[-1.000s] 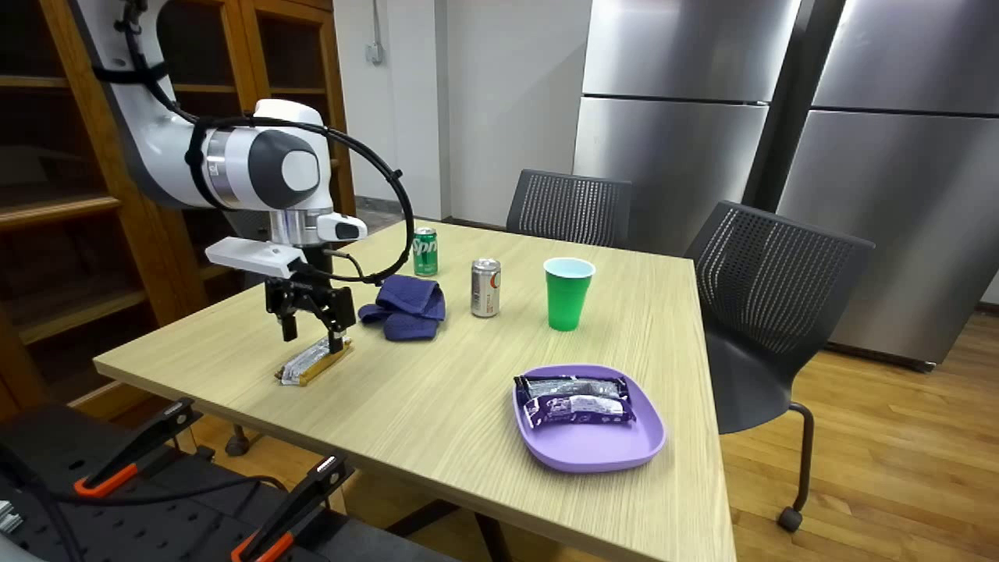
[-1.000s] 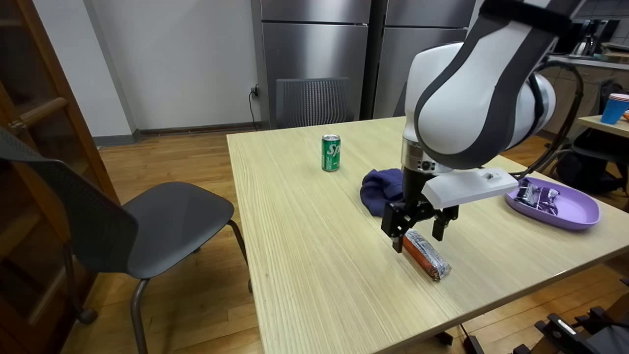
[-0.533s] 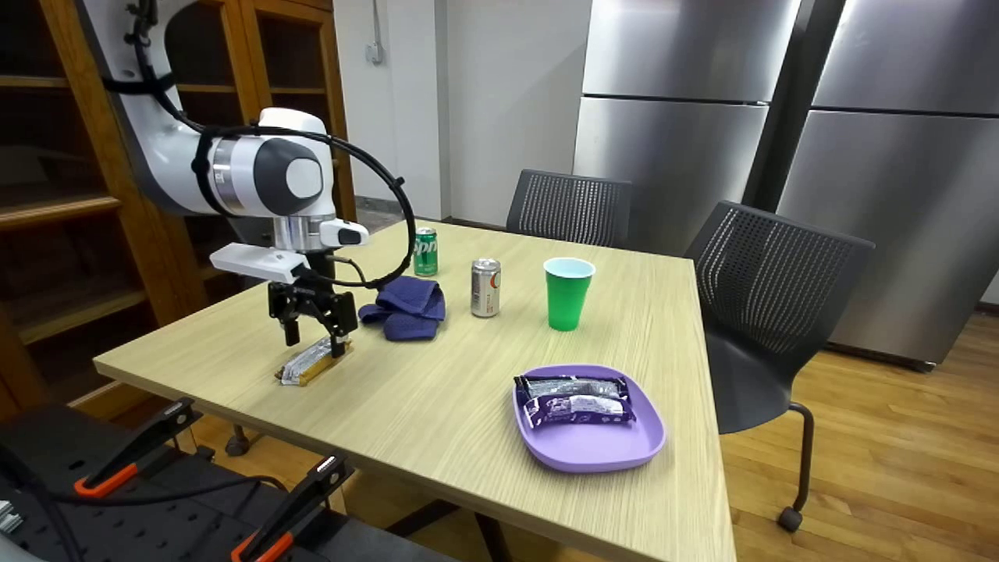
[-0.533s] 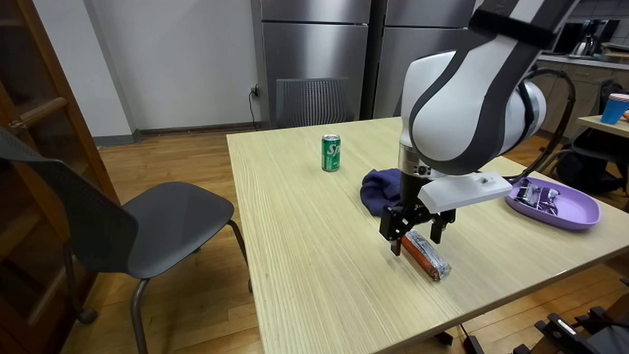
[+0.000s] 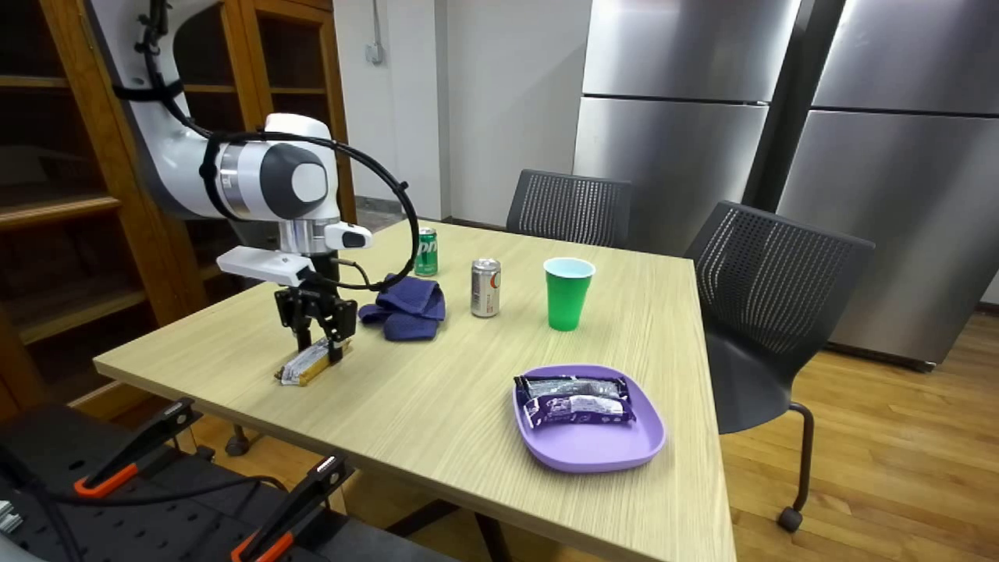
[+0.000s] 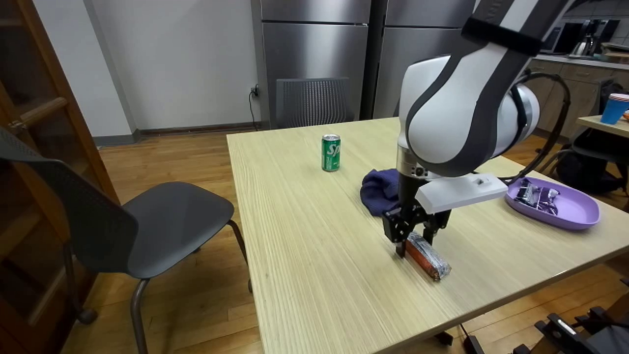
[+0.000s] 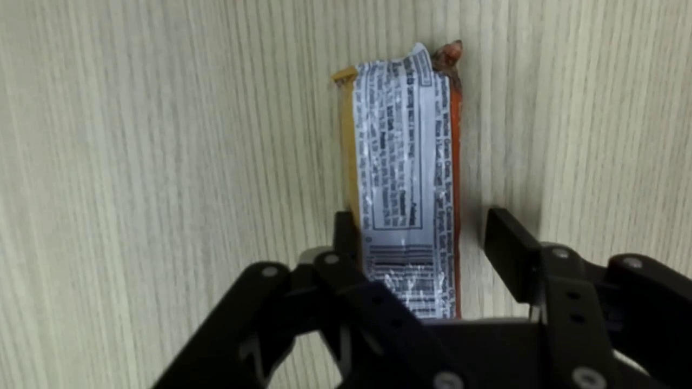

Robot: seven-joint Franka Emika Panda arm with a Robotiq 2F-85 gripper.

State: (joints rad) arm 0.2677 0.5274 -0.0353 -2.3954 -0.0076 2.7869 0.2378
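A wrapped snack bar with a silver-white printed face and orange-yellow sides lies on the table. It shows in both exterior views (image 5: 303, 367) (image 6: 428, 258) and in the wrist view (image 7: 403, 151). My gripper (image 7: 427, 243) is low over the bar, one finger on each side of its near part. In the wrist view the left finger is against or very close to the bar's yellow side. A gap of bare table lies between the right finger and the orange side. The gripper is partly open and also shows in both exterior views (image 5: 319, 348) (image 6: 415, 244).
A crumpled dark blue cloth (image 5: 410, 308) lies just beside the gripper. A green Sprite can (image 6: 330, 153), a silver can (image 5: 485, 290) and a green cup (image 5: 566, 303) stand on the table (image 5: 437, 421). A purple plate (image 5: 585, 455) holds wrapped bars (image 5: 581, 410). Chairs (image 5: 769, 312) surround the table.
The gripper has moved down to the bar, and its fingers have come closer together, one on each side of it. The bar and the other objects have not moved.
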